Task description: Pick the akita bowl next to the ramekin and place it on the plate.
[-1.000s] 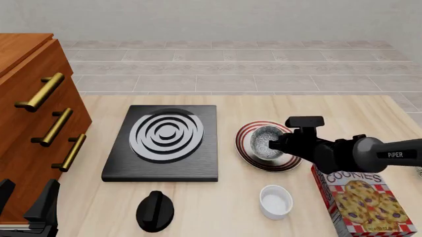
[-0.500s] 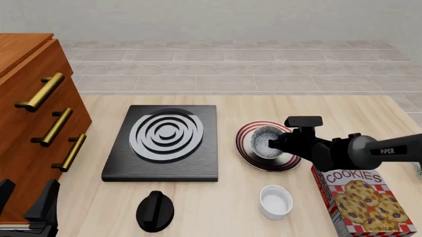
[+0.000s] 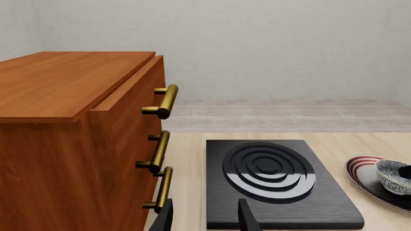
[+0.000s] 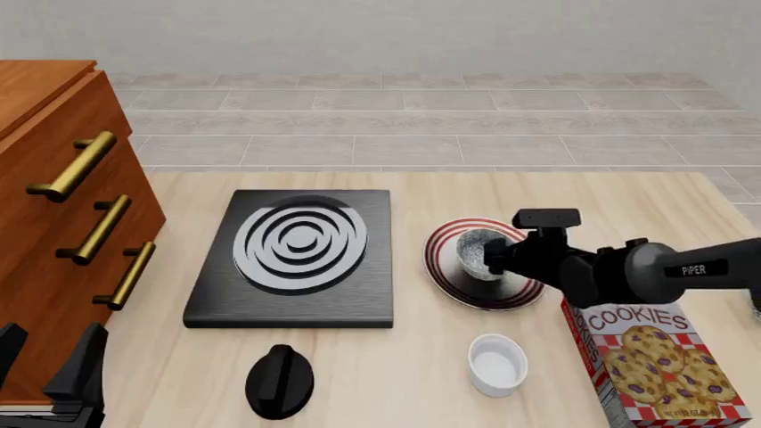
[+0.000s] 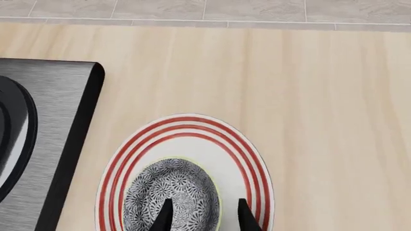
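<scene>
The akita bowl [image 4: 477, 249] stands upright on the red-ringed plate [image 4: 450, 274], right of the stove. In the right wrist view, the bowl [image 5: 170, 192] shows its speckled pattern and lies inside the plate's rings [image 5: 253, 168]. My right gripper [image 4: 498, 259] is open just above the bowl's near right side. One fingertip is over the bowl and the other over the plate [image 5: 205, 219]. The white ramekin [image 4: 497, 363] sits alone nearer the front edge. My left gripper [image 4: 45, 353] is open and empty at the front left [image 3: 205, 219].
A black stove plate [image 4: 298, 254] with silver rings lies mid-table, with its black knob [image 4: 280, 381] in front. A wooden drawer cabinet [image 4: 66, 205] with brass handles fills the left. A cookies box [image 4: 657, 367] stands at the front right, under the right arm.
The bowl now sits a little farther back on the plate and looks darker. The right arm has shifted slightly. The left arm has not moved.
</scene>
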